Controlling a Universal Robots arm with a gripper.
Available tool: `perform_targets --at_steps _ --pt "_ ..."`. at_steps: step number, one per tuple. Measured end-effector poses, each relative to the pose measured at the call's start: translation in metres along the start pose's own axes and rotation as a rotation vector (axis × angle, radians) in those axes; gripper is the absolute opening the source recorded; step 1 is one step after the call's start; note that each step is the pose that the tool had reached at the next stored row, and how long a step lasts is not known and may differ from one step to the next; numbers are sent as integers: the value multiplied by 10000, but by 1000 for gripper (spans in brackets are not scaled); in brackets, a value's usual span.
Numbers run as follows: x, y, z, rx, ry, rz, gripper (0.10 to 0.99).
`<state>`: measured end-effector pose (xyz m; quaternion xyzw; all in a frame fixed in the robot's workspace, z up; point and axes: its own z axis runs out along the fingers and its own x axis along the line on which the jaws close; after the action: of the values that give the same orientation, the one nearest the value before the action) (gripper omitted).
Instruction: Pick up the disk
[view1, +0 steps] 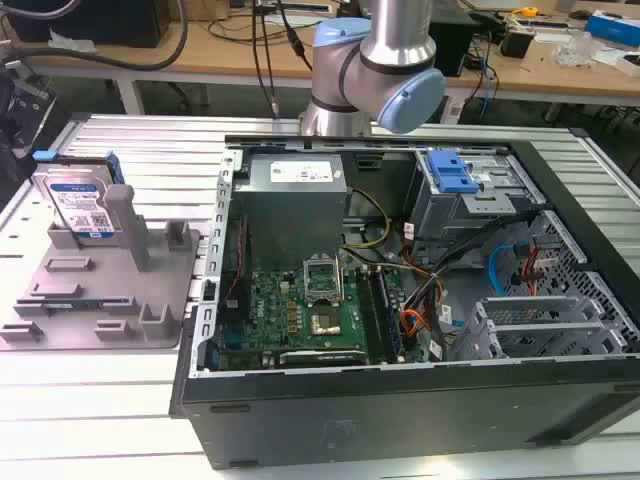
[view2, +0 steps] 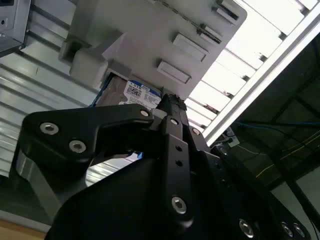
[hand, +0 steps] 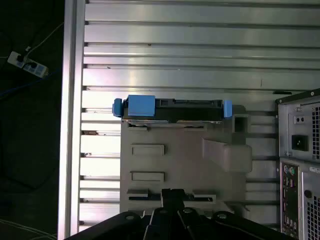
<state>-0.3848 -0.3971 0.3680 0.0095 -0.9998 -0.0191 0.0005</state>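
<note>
One disk (view1: 80, 205) stands edgewise, upper left in the exterior view, broadside ahead of the gripper (hand: 172, 194), jaws clenched empty.

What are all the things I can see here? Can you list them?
table: one, silver slats, under everything.
computer case: one, black, open, green board inside.
blue latch: one, blue, inside the computer case.
grey holder: one, grey, on the table beside the computer case.
disk: one, silver with blue-and-white label, upright in the grey holder.
robot arm: one, silver and blue, behind the computer case.
gripper: one, black, apart from the disk.
</note>
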Motion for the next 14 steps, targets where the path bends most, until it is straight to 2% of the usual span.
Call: perform_targets --at_steps 14 --pt "0 -1 0 9 1 -27 106"
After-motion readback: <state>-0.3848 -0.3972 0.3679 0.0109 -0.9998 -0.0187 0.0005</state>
